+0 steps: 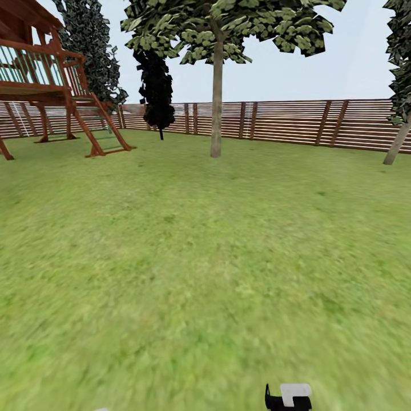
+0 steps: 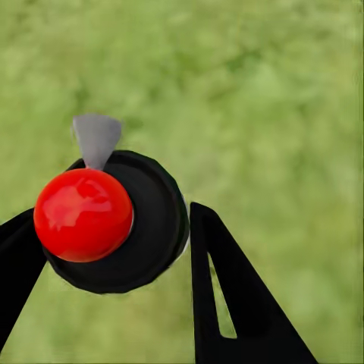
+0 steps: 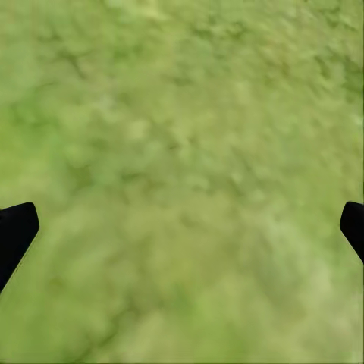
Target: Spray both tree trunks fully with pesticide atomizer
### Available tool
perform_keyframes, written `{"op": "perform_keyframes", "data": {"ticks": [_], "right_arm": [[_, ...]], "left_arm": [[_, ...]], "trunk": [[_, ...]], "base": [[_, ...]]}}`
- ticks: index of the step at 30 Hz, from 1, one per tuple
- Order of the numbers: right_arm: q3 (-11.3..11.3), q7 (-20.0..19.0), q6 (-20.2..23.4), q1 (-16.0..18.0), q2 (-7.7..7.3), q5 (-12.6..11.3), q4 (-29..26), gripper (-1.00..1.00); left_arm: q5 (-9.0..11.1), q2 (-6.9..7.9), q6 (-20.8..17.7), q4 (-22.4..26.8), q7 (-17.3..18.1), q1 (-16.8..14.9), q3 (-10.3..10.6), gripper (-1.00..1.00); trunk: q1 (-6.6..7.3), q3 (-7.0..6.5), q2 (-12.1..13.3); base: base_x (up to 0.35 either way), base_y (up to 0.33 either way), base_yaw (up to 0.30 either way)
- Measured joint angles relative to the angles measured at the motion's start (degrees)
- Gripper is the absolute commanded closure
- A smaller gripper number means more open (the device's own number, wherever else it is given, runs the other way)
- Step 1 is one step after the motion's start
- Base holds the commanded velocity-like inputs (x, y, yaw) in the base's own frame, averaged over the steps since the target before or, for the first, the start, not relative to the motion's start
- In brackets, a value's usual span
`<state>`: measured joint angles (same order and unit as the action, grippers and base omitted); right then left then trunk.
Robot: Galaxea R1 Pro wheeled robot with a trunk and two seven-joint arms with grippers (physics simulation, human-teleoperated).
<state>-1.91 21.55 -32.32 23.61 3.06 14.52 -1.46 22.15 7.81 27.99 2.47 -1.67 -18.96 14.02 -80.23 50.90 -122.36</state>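
The left gripper point(image 2: 114, 250) fingers clamp the pesticide atomizer point(image 2: 114, 220), red top up and ready for spraying. The right gripper point(image 3: 182, 227) fingers spread wide over grass. A tree trunk point(image 1: 217, 97) stands well ahead.

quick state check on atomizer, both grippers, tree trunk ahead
pesticide atomizer: held between the left jaws, red top toward the camera
left gripper: shut on the atomizer
right gripper: open, over grass
tree trunk: upright, far off, no whitish specks visible
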Motion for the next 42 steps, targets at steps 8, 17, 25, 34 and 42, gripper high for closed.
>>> {"op": "perform_keyframes", "data": {"ticks": [8,17,25,34,42], "right_arm": [[0.0,0.0,0.0,0.0,0.00,0.0,0.0,-1.00],[0.0,0.0,0.0,0.0,0.02,0.0,0.0,-1.00],[-0.1,0.0,0.0,0.0,-0.06,0.0,0.0,-1.00],[-0.1,0.0,0.0,0.0,-0.22,0.0,0.0,-1.00],[-0.1,0.0,0.0,0.0,-0.26,0.0,0.0,-1.00]], "left_arm": [[0.0,0.00,0.0,0.0,0.0,0.0,0.0,1.00],[0.0,0.00,0.0,0.0,0.0,0.0,0.0,1.00],[0.0,0.00,0.1,0.0,0.0,0.0,0.0,1.00],[0.0,-0.09,0.1,0.0,0.0,0.0,0.0,1.00],[0.0,-0.04,0.3,0.0,0.0,0.0,0.0,1.00]], "trunk": [[0.00,0.00,0.0],[0.00,0.00,0.0],[0.00,0.00,0.0],[0.00,0.00,0.0],[0.00,0.00,0.0]], "base": [[0.338,0.000,0.000],[0.338,0.000,0.000],[0.337,0.000,0.000],[0.338,0.000,0.000],[0.338,0.000,0.000]]}}
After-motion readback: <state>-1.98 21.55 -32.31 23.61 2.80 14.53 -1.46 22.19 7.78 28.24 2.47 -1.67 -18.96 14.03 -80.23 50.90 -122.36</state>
